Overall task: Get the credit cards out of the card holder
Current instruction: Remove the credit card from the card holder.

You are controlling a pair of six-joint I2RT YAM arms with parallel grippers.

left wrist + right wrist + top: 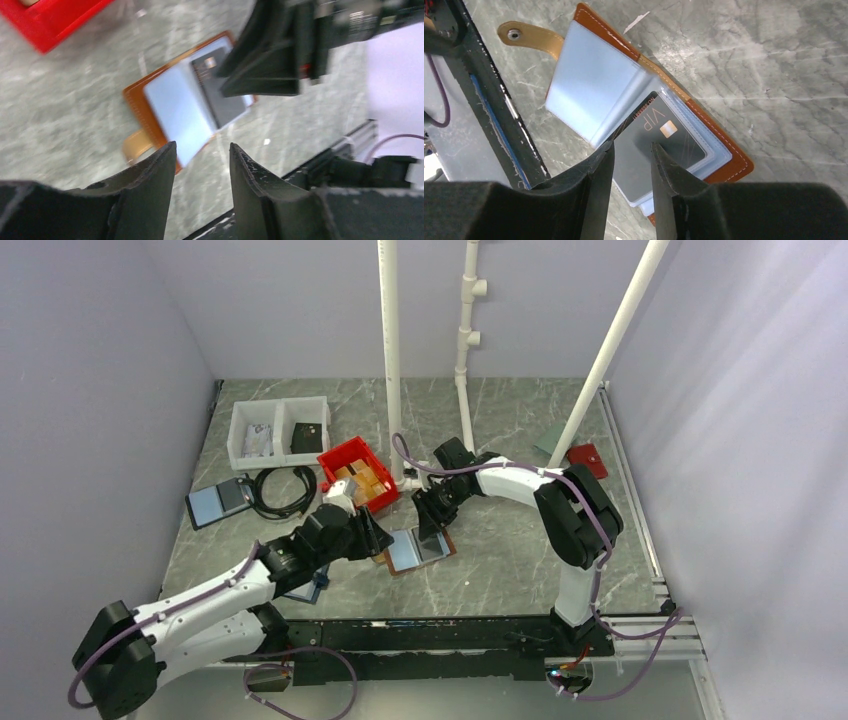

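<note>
Top external view is showing the left gripper [365, 530] hovering low over the table [500, 570], its jaws standing narrowly parted with nothing between them. Just ahead of its fingertips the card holder [415, 550] is lying open and flat, with its strap [529, 37] sticking out toward that gripper. Going rightward across it, the pale blue panel [589, 90] is facing up on the left gripper's side, and I cannot tell whether it is hiding a card. Next to it the dark grey card [664, 135] is sitting in a clear sleeve directly beneath the right gripper [631, 147]. That gripper is pointing down with its jaws a little apart and its tips at the card's near edge, and nothing is visibly clamped between them.

The holder is probably going to behave as a light, floppy thing, sliding or lifting on the smooth stone if the card is tugged. The card is likely stiff, thin and slick. I would take hold at its exposed edge under the right gripper, with the left gripper pinning the brown border closest to it.

Counting left to right: two blue-edged folders, one [218, 502] well off to the left gripper's left and one [305, 587] under its arm; one red bin [335, 455] behind it; one card holder; one card plainly showing.
</note>
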